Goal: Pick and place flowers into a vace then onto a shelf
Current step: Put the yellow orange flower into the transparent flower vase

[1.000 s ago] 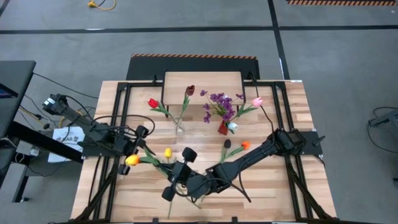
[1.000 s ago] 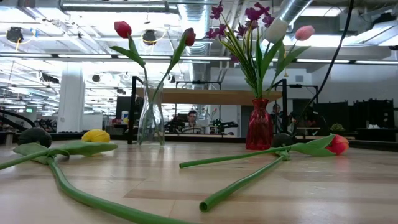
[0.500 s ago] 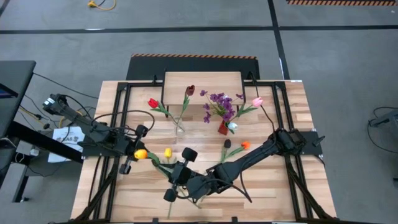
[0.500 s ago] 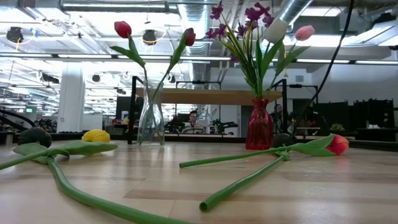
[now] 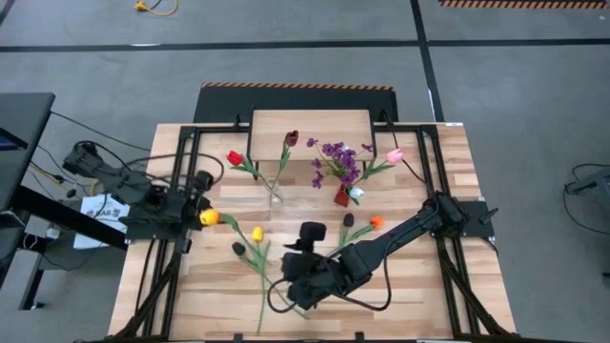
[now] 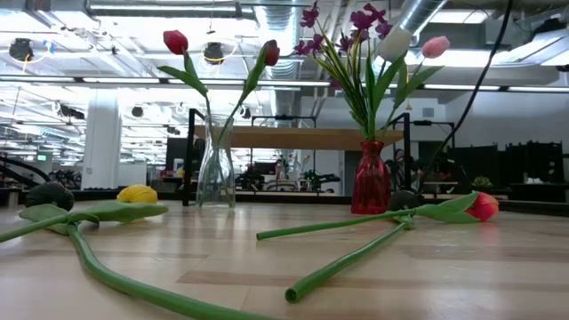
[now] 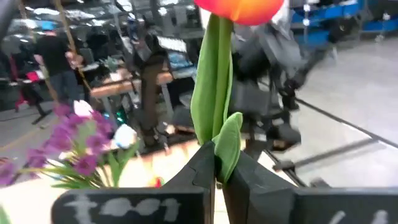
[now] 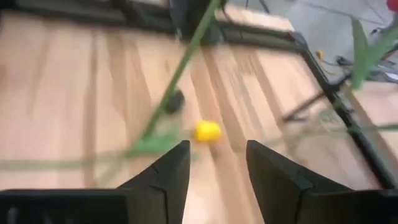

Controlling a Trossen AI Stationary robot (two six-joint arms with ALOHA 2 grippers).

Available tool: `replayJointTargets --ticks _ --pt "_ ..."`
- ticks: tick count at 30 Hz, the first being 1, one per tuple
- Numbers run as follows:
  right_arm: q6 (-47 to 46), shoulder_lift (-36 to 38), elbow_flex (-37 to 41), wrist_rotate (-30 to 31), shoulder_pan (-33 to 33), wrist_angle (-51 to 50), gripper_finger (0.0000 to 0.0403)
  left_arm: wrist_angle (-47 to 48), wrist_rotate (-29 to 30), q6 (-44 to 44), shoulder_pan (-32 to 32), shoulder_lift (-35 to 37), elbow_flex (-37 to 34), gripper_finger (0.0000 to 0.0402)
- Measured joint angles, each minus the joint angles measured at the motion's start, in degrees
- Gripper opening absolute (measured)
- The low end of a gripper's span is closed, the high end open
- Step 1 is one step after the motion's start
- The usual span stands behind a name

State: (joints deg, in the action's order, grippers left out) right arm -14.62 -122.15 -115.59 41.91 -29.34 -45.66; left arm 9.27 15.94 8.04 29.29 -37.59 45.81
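The slatted desk [image 5: 419,181] carried the shelf [image 5: 310,124] at its far edge, with a clear vase [image 6: 216,169] and a red vase [image 6: 371,178] of flowers just before it and loose tulips lying nearer. Over the desk's left side, the left gripper [image 7: 217,177] had its fingers clamped on the stem of an orange tulip [image 7: 239,9]. Near the front middle, the right gripper [image 8: 214,168] held its fingers parted and empty above a yellow tulip [image 8: 207,130].

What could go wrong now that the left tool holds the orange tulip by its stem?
1. The left tool pinches the orange tulip high on the stem, with the head close above, so it may swing or slip.
2. The clear vase already holds two tulips; a poorly aimed stem might tip it.
3. The right tool is open, well above loose stems near the yellow tulip; it could drag them if lowered.
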Motion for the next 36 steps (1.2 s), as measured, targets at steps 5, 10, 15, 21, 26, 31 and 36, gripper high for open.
replayJointTargets --ticks 5,10,15,21,26,31,36 --pt "-0.4 0.1 0.0 0.0 1.1 -11.9 0.0125 0.4 3.3 0.4 -2.9 -0.8 4.1 0.0000" --pt "0.9 0.2 0.0 -5.4 2.6 -24.0 0.0106 0.1 4.4 0.4 -7.4 -2.3 5.7 0.0000" --pt "10.0 2.9 0.0 -17.7 3.0 -28.4 0.0095 -0.5 4.2 -1.2 -12.4 -4.7 6.0 0.0000" --pt "17.6 10.6 3.3 -30.5 2.9 -15.5 0.0084 -3.4 -2.9 -3.4 -17.6 -7.9 6.1 0.0000" --pt "16.1 19.1 15.3 -34.3 1.9 -3.4 0.0072 -3.1 -6.9 -4.1 -19.1 -10.0 6.0 0.0000" --pt "10.2 29.6 35.8 -30.6 -1.0 16.3 0.0064 -3.4 -6.9 -4.0 -19.1 -10.3 6.0 0.0000" --pt "7.2 36.3 55.5 -23.3 -4.9 42.7 0.0063 -0.6 -6.9 -4.4 -19.1 -9.7 7.5 0.0000"
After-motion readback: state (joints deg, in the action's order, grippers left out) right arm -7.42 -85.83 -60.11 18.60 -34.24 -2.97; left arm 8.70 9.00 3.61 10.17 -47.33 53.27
